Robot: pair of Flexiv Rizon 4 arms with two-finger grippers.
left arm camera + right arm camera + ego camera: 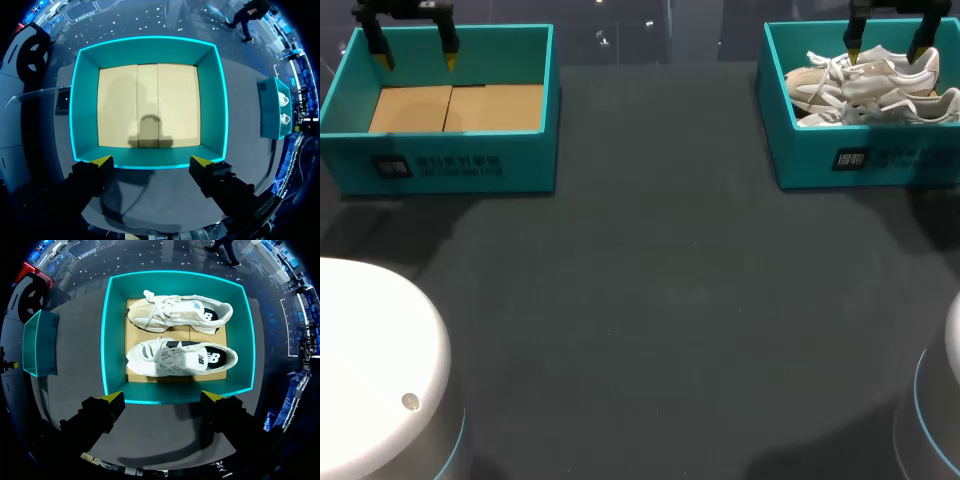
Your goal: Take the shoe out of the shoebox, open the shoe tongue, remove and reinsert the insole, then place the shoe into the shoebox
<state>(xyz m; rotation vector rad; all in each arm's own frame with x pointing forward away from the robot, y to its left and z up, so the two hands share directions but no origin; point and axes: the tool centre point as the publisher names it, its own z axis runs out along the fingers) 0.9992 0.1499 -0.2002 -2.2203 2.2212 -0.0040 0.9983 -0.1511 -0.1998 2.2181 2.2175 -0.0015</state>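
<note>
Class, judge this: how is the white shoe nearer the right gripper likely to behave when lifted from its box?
The shoe probably feels light for its size, a soft sneaker with a thick sole. Its upper likely flexes if pinched, while the sole stays stiffer. The loose laces may dangle or snag the second shoe beside it.

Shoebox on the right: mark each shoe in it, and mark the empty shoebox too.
Beige shoe (145, 317), right wrist view, toe.
White shoe (170, 357), right wrist view, laces.
Empty shoebox (120, 105), left wrist view, bare cardboard floor.
</note>
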